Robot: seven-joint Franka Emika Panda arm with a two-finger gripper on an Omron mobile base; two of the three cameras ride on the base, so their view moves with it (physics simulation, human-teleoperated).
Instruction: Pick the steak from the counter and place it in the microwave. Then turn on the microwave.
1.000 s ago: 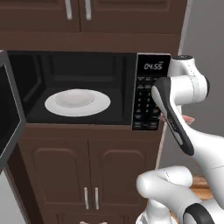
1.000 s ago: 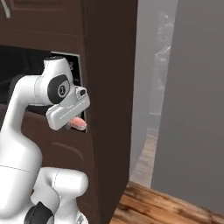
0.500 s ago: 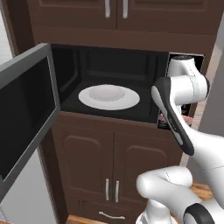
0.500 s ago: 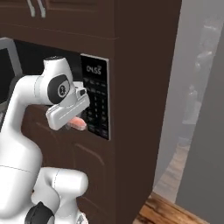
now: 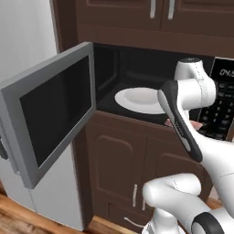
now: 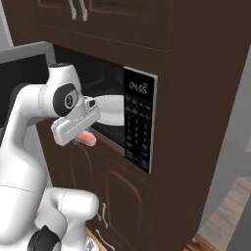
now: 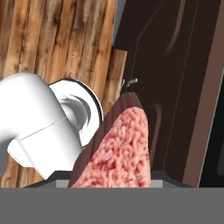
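the steak (image 7: 118,151) is off the counter and clamped in the gripper (image 6: 84,138), carried just in front of the open microwave (image 5: 137,77), a little below the sill of its cavity. this looks like the carry-in step: the door (image 5: 50,109) stands swung wide and a white plate (image 5: 139,99) sits inside. next i'd expect the hand to lift and reach in over the plate before letting go, then the door needs shutting before the keypad (image 6: 137,127) is pressed.

Base swung leftward (camera shift), microwave (image 5: 137,87) door (image 5: 50,114) now nearer.
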